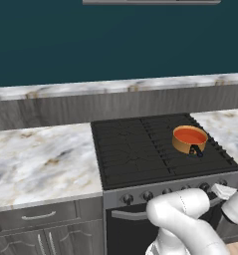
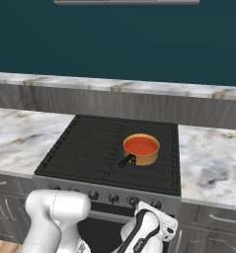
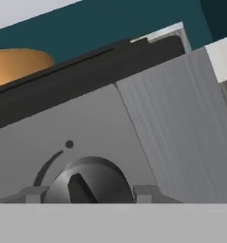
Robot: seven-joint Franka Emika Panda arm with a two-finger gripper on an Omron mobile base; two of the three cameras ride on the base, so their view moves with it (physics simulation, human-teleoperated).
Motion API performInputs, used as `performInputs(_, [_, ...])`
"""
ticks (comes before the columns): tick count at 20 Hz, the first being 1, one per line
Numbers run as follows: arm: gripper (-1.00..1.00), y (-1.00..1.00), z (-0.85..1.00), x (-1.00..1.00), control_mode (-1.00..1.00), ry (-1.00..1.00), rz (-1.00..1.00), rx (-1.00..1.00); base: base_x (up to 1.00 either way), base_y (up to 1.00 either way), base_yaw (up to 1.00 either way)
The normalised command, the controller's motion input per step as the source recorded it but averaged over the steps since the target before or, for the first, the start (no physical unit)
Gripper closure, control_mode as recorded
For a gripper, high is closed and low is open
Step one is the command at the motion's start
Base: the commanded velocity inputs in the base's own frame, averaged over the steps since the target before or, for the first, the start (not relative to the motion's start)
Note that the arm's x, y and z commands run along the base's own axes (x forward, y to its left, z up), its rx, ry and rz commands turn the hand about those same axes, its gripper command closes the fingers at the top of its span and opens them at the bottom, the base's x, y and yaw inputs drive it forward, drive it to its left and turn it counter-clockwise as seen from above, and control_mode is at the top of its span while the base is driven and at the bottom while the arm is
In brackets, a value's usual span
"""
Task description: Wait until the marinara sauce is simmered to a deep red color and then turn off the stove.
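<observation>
Closest in, a dark knob point(image 3: 89, 182) sits between the open claw point(image 3: 89, 194) tips on the stove point(image 1: 140, 149) front, so switching off seems in hand: next a turn, the sauce point(image 2: 141, 145) sitting orange-red in its pot point(image 2: 141, 157) on the grate.

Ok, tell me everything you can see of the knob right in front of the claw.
The round dark metallic-looking stove knob sits on the grey steel front panel of the black gas stove, at the right end of the knob row, below the cooktop's front edge. A raised dark grip bar crosses its face, tilted diagonally in the hand view. A curved dial arc and a small dot are marked on the panel above it. The claw is open around it, one grey fingertip at each side.
</observation>
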Motion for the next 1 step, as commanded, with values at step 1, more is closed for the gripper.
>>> performInputs(1, [1.00, -0.30, 0.00, -0.16, -1.00, 0.00, -0.08, 0.19, 0.00, 0.00, 0.00])
